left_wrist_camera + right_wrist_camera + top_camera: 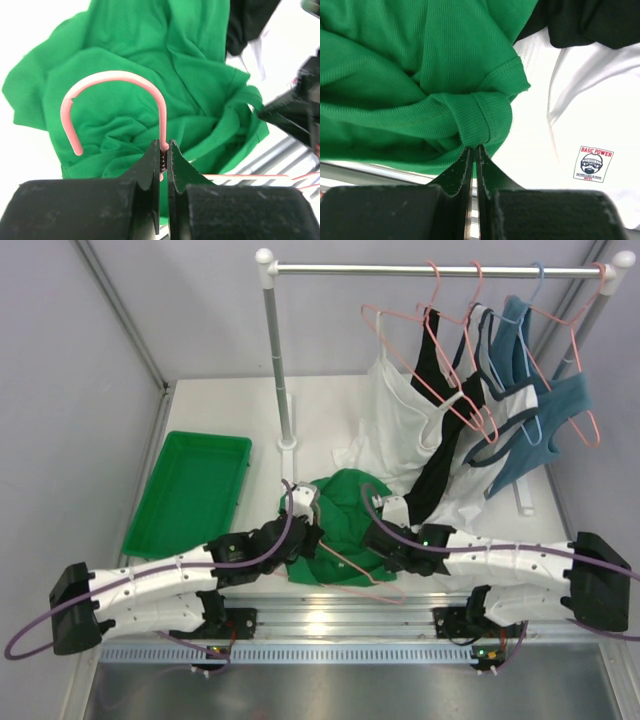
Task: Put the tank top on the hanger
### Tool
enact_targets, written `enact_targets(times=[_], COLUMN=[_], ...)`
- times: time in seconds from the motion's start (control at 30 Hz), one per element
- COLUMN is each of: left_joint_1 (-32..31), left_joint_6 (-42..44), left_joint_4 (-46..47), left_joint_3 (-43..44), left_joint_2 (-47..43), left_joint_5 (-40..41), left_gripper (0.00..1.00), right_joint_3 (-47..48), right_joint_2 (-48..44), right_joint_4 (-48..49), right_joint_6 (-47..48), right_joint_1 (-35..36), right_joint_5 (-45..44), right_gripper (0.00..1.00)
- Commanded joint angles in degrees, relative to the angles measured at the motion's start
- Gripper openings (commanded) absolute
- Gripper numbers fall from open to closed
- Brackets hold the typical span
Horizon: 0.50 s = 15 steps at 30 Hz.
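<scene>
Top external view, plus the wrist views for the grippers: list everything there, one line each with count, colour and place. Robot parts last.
tank top: one, bright green, crumpled on the table between the grippers
hanger: one, salmon-pink wire, lying across the tank top
tray: one, green, table's left side
rack: one, white posts with a silver rail, at the back
pink hangers: several, on the rail
blue hanger: one, on the rail
white tops: apparently two, hanging
black top: one, hanging
teal-blue tank top: one, hanging at the right
table: one, white
arms: two, white and black, near edge
left gripper: shut on the hanger's neck
right gripper: shut, pinching a tank top fold
</scene>
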State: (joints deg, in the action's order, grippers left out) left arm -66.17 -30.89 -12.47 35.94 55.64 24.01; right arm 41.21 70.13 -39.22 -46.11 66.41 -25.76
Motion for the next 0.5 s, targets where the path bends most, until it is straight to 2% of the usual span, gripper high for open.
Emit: enact_targets(times=[0.0, 0.23, 0.47], left_joint_1=[-0.3, -0.3, -0.3], left_joint_6=[-1.4, -4.2, -6.0], left_joint_4=[2.8, 1.4, -0.3], left_joint_3=[-0.3, 0.4, 1.8], left_joint_2=[-1.8, -1.8, 0.5], left_joint_5=[5.5, 12.8, 16.3], left_gripper=[0.00, 0.00, 0.00], right_joint_3=[-1.3, -4.1, -3.6], right_joint_2=[-4.1, -9.6, -13.7], right_joint_4=[-1.6, -3.2, -7.1], right_joint_6=[-2.5, -4.8, -5.4], right_joint_1=[0.8, 0.9, 0.9], right_joint_5=[0.2, 0.7, 0.4], right_gripper=[0.00, 0.00, 0.00])
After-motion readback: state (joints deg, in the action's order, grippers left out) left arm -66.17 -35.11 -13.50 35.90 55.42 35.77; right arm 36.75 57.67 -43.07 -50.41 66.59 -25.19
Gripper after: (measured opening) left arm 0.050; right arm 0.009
